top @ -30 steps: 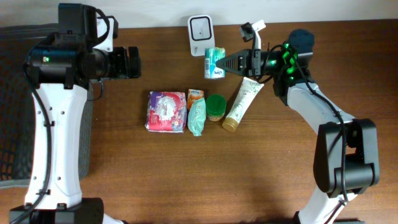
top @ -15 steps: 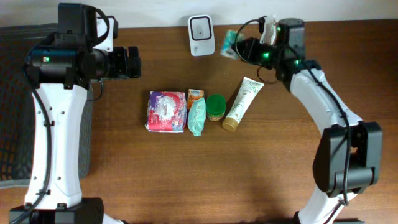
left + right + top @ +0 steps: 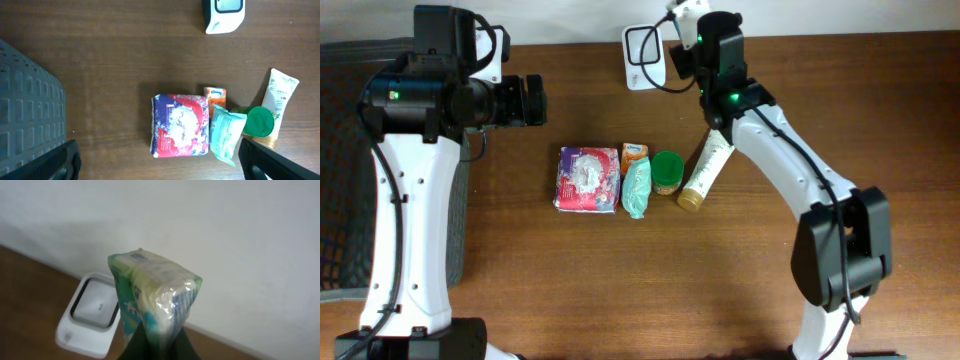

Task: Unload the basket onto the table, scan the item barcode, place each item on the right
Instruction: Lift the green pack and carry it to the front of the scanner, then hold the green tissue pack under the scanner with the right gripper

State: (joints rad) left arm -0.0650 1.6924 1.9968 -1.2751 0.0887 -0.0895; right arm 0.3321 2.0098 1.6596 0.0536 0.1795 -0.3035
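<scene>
At the table's back edge, hard by the white wall, the right gripper is clamped on a green-and-white pack. Its dark fingers pinch the pack's lower end, and the rest stands up out of them, one narrow wrapped side facing the wrist camera. The scanner sits just left of the pack and lower in that view, with its dark window turned upward. The pack overlaps the scanner's right edge there, and I cannot tell whether the two touch. From overhead the right wrist hides the pack and hangs just right of the scanner, with the wall close behind. The left gripper is spread wide and holds nothing. Its two fingers show only at the bottom corners of its own view, well apart from everything on the wood. A grey mesh basket borders the table on the left, just beside the left arm. Mid-table lies a tight row: a pink bag, an orange packet, a teal pouch, a green jar and a tube slanting up toward the right arm. Bare wood lies between the scanner and this row, between the left gripper and the scanner, and across the whole near half of the table.
</scene>
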